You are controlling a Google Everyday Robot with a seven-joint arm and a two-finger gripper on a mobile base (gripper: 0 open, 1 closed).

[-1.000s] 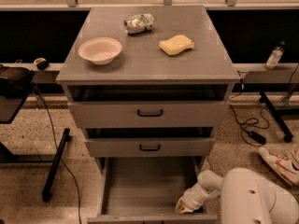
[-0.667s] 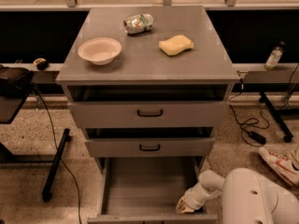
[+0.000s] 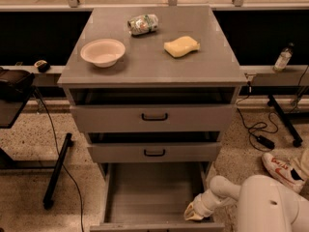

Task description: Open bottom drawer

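Standing on a speckled stone floor (image 3: 29, 144), the grey cabinet (image 3: 145, 71) carries a shallow pale bowl (image 3: 102, 52), a soft yellow sponge (image 3: 181, 46) and a crumpled shiny thing (image 3: 143, 24), perhaps a crushed bottle. The top drawer (image 3: 111, 118) and middle drawer (image 3: 193, 152) are flat-fronted, each with a small black bar handle, and each shows a dark gap above its front. The bottom drawer (image 3: 145, 192) is pulled well out towards the camera, its smooth grey floor bare and its front panel running along the lower edge of the view. The gripper (image 3: 195, 210) sits low in the drawer's right front corner, just behind that panel, at the end of a rounded white arm (image 3: 219, 191) that reaches in from the robot's bulky white body (image 3: 273, 207). Whether it has hold of anything I cannot tell. To the right lie a black cable (image 3: 256, 129) and a red-and-white shoe (image 3: 280, 167), and a small bottle (image 3: 283, 58) stands on a ledge.
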